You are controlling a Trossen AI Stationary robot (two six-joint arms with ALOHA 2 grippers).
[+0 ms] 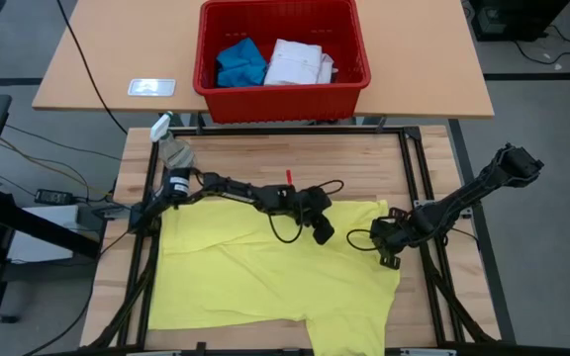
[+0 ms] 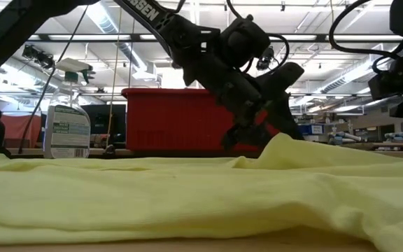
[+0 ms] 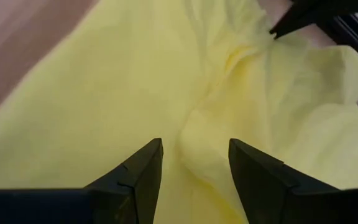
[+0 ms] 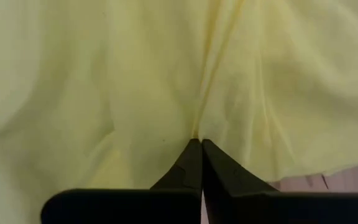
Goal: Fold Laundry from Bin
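The yellow T-shirt lies spread and wrinkled on the near table. My left gripper reaches in from the left over the shirt's far middle and slants down. It is open, and its fingers stand on either side of a raised fold; I cannot tell whether they touch it. My right gripper points down at the shirt's right edge, shut on the cloth. On the far table stands the red bin, with a blue piece and a white shirt lying inside. My right gripper pinches the yellow T-shirt near its right edge between its two fingertips, from above, pointing down. Creases in the cloth run together at the tips. One layer or several, I cannot tell. The shirt around the pinch lies on the table.
A spray bottle stands at the near table's far left corner. A small red thing lies on the wood beyond the shirt. A white card lies on the far table left of the bin. Black frame rails run along the table's sides.
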